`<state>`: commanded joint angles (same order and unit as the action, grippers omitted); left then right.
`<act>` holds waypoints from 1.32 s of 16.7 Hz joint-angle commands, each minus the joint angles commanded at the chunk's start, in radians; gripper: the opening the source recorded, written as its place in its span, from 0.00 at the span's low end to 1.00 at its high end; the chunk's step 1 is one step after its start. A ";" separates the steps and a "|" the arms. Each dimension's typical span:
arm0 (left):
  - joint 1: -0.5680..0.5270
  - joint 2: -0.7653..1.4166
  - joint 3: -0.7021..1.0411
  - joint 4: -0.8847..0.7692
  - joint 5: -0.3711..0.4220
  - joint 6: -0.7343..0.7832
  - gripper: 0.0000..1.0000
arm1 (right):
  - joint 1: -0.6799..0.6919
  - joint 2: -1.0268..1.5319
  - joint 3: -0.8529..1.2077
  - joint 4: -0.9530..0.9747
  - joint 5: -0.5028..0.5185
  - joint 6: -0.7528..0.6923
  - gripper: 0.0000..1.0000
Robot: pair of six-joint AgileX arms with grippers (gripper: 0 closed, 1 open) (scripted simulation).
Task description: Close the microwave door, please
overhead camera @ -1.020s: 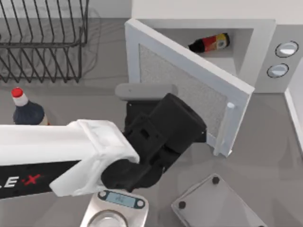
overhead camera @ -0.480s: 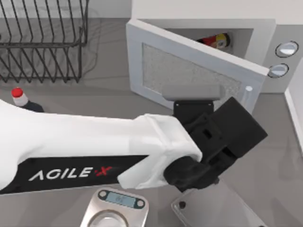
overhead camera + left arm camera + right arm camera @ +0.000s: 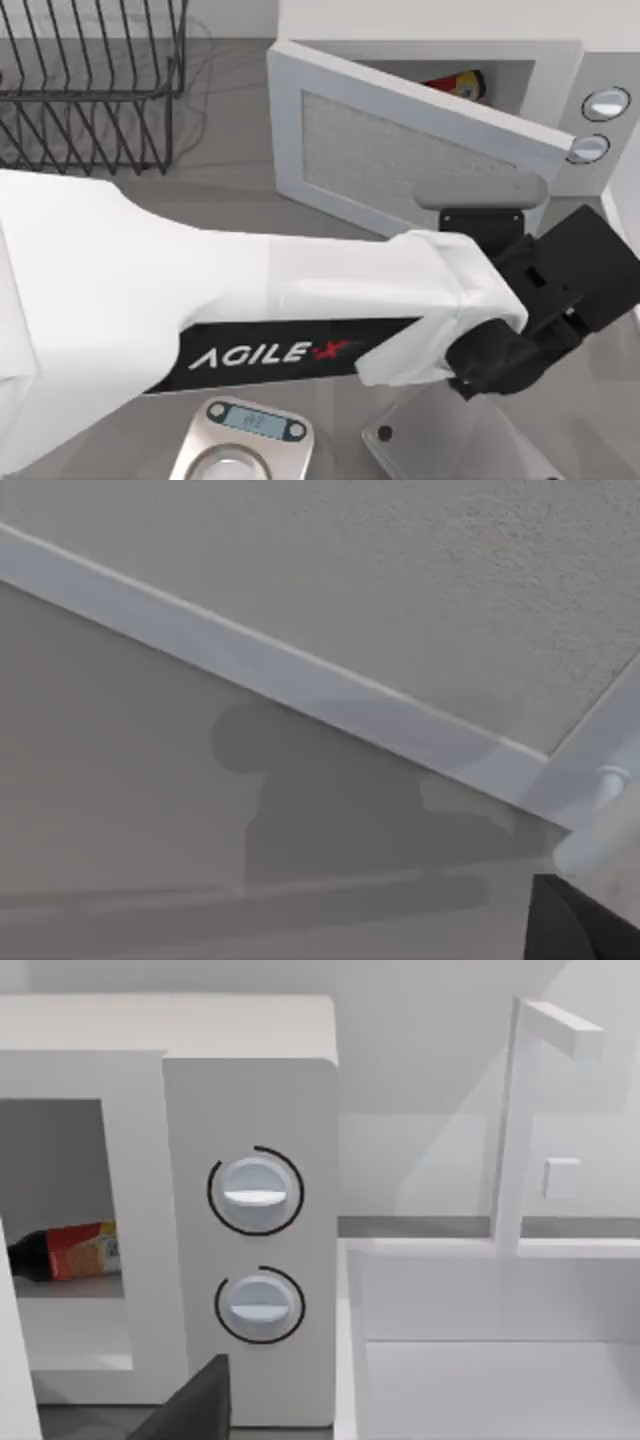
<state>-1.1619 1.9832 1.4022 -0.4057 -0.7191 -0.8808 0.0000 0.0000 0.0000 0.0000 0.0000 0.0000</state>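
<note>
The microwave (image 3: pixel 560 70) stands at the back right, and its cavity shows through a narrow gap. The microwave door (image 3: pixel 400 140), light grey with a grey pane, is hinged at its left and stands slightly ajar. My left arm reaches across the table, and its left gripper (image 3: pixel 482 190) presses against the door's outer face near the free edge. The left wrist view looks closely at the door's pane (image 3: pixel 400 580), its pale frame and the white handle (image 3: pixel 612 777). In the right wrist view the microwave (image 3: pixel 250 1090) shows its two knobs (image 3: pixel 255 1192).
A dark bottle with a red and yellow label (image 3: pixel 455 83) lies inside the cavity. A wire dish rack (image 3: pixel 90 90) stands at the back left. A metal scale (image 3: pixel 250 430) and a grey plate with black dots (image 3: pixel 450 440) lie at the front. A white basin (image 3: pixel 500 1310) stands right of the microwave.
My left arm has swept to the right along the door's face. The door has swung back toward the microwave, narrowing the opening.
</note>
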 joint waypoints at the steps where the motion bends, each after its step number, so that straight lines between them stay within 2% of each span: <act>1: -0.011 0.036 0.062 -0.026 -0.006 -0.012 0.00 | 0.000 0.000 0.000 0.000 0.000 0.000 1.00; 5: -0.046 0.152 0.240 -0.112 -0.023 -0.051 0.00 | 0.000 0.000 0.000 0.000 0.000 0.000 1.00; 11: -0.047 0.170 0.268 -0.124 -0.024 -0.055 0.00 | 0.000 0.000 0.000 0.000 0.000 0.000 1.00; 15: -0.052 0.230 0.369 -0.088 -0.020 0.041 0.00 | 0.000 0.000 0.000 0.000 0.000 0.000 1.00; 19: 0.002 0.313 0.490 -0.055 0.016 0.169 0.00 | 0.000 0.000 0.000 0.000 0.000 0.000 1.00; 22: 0.078 0.343 0.503 -0.056 0.057 0.186 0.00 | 0.000 0.000 0.000 0.000 0.000 0.000 1.00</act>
<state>-1.0843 2.3265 1.9054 -0.4617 -0.6624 -0.6951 0.0000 0.0000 0.0000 0.0000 0.0000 0.0000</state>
